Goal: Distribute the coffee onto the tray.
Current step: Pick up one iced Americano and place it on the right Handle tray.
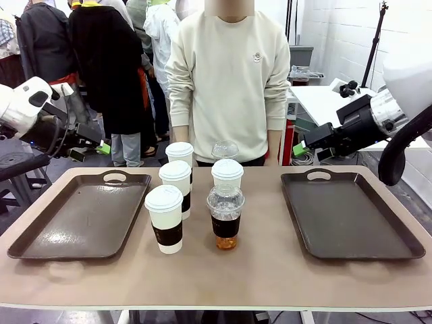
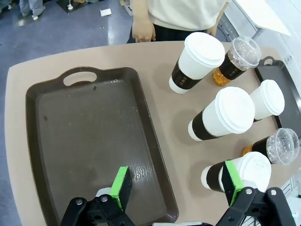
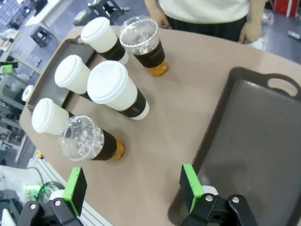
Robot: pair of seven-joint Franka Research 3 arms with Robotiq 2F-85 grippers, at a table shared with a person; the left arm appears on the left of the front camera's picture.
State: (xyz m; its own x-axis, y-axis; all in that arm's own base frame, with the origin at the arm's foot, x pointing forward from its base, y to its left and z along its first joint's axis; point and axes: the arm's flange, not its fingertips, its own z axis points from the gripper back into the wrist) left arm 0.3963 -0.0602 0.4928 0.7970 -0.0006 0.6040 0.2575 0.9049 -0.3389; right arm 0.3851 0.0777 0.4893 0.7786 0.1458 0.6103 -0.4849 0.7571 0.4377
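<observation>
While all six cups (image 1: 175,179) stand bunched mid-table between the bare left tray (image 1: 81,216) and right tray (image 1: 351,216), nothing is placed yet, and my left gripper (image 2: 176,169) and right gripper (image 3: 132,172) hang spread and empty.

white arms (image 1: 23,101) end in black fingers (image 2: 121,187) with green pads (image 3: 190,186).
</observation>
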